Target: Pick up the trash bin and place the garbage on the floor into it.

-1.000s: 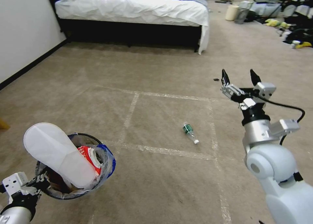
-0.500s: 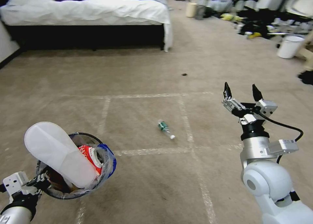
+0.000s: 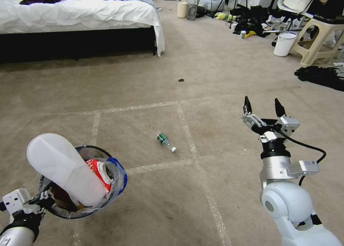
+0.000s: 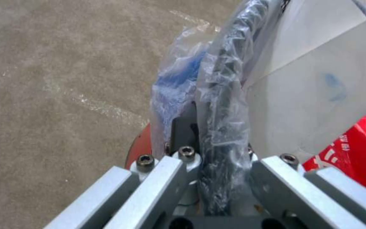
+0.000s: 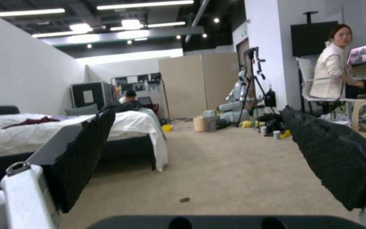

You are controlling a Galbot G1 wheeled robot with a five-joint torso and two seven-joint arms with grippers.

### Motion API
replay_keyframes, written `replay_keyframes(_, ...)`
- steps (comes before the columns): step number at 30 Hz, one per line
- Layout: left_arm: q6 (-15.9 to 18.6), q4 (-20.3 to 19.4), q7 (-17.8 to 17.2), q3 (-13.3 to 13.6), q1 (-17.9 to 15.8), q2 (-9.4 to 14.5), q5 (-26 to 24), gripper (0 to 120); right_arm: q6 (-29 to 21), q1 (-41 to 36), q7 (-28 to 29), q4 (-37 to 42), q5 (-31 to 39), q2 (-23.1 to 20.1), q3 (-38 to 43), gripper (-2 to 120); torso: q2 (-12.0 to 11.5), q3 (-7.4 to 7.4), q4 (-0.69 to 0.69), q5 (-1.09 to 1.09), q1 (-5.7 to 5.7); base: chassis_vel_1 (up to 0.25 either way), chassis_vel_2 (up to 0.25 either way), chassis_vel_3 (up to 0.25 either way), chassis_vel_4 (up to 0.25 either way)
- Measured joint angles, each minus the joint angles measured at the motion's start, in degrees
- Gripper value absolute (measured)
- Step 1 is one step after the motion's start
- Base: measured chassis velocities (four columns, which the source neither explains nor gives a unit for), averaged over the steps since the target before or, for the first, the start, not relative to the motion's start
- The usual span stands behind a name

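In the head view, the trash bin (image 3: 84,183) is held at 8 o'clock, off the floor, by the left hand (image 3: 39,199), which is clamped on the rim at the bin's 8 o'clock side. A flat white sole (image 3: 62,169) is seen standing out over the rim toward 10 o'clock, with a red wrapper (image 3: 98,169) tucked beside it inside the clear liner. One small bottle (image 3: 165,141) with a green label is left lying on the carpet (image 3: 215,81) near the centre, inside a square of pale tape lines (image 3: 161,165), close to its 3 o'clock edge. The right hand (image 3: 263,108) is raised at 3 o'clock with its fingers spread wide and nothing between them; open carpet lies around it. The bed (image 3: 79,13) closes off 11 o'clock, while a white bucket (image 3: 284,43) and a stool (image 3: 317,38) stand at 2 o'clock amid clutter.

In the left wrist view, the bin's bagged rim (image 4: 221,105) is seen pinched between the metal fingers (image 4: 166,187), with bare carpet beyond.

In the right wrist view, the two black pads (image 5: 85,152) are held well apart, and a broad stretch of free carpet runs ahead to the bed's corner (image 5: 157,149).
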Motion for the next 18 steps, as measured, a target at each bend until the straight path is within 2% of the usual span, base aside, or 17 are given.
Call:
replay_keyframes(6,0.0,0.1,0.0,0.0,-0.1,0.0,0.0,1,0.3,0.2,-0.3,-0.8,-0.7,0.0,-0.4,100,0.0,0.00,0.00,0.01,0.00,-0.005,0.005,0.009,-0.009)
replay_keyframes(10,0.0,0.1,0.0,0.0,-0.1,-0.1,0.0,1,0.3,0.4,-0.3,-1.0,-0.7,-0.1,-0.5,100,0.0,0.00,-0.01,0.00,-0.01,-0.070,0.082,0.070,-0.068)
replay_keyframes(18,-0.1,0.2,0.0,-0.1,-0.1,-0.2,0.0,1,0.4,1.0,-0.4,-1.5,-0.7,-0.2,-1.0,100,0.0,0.01,0.00,0.01,0.00,-0.167,0.168,0.154,-0.160)
